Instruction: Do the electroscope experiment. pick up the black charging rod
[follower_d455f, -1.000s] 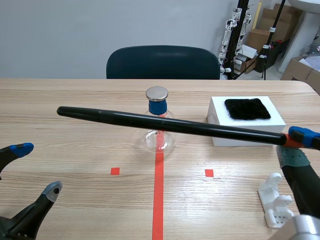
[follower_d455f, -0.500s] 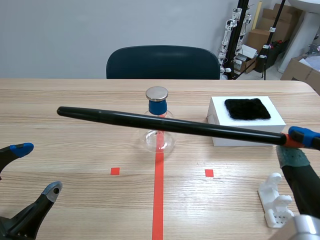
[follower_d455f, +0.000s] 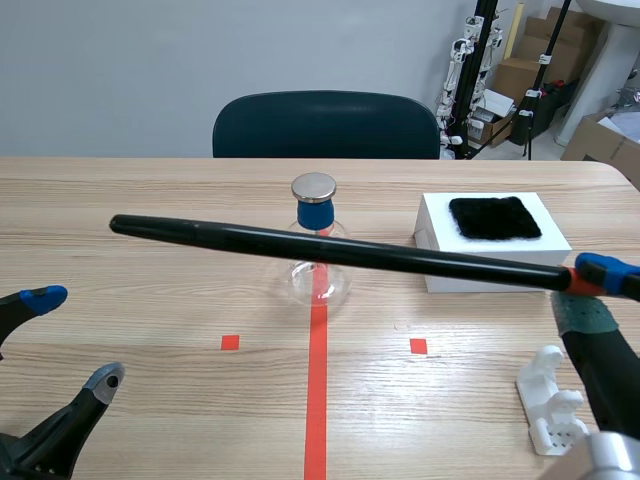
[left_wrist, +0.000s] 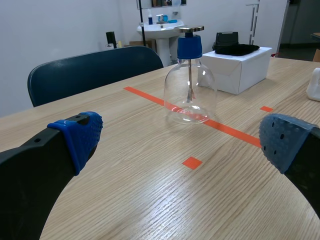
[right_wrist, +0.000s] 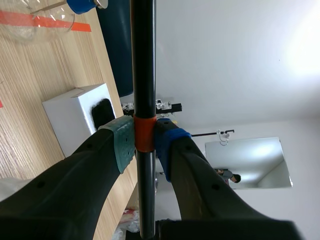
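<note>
A long black charging rod (follower_d455f: 330, 249) hangs level above the table, stretching from the right edge across to the left past the flask. My right gripper (follower_d455f: 592, 290) is shut on its orange-banded end; in the right wrist view the rod (right_wrist: 143, 60) runs straight ahead between the pads of the right gripper (right_wrist: 145, 140). The glass electroscope flask (follower_d455f: 317, 262) with blue stopper and metal cap stands on the red tape line, behind the rod. My left gripper (follower_d455f: 70, 345) rests open low at the left; in the left wrist view the left gripper (left_wrist: 180, 142) has the flask (left_wrist: 190, 85) ahead of it.
A white box (follower_d455f: 490, 245) with a black fur pad (follower_d455f: 494, 217) on top stands right of the flask. A white plastic stand (follower_d455f: 552, 408) lies near the right front edge. A dark chair (follower_d455f: 325, 125) is behind the table.
The rod's free left tip has shifted slightly left and downward; everything else holds still.
</note>
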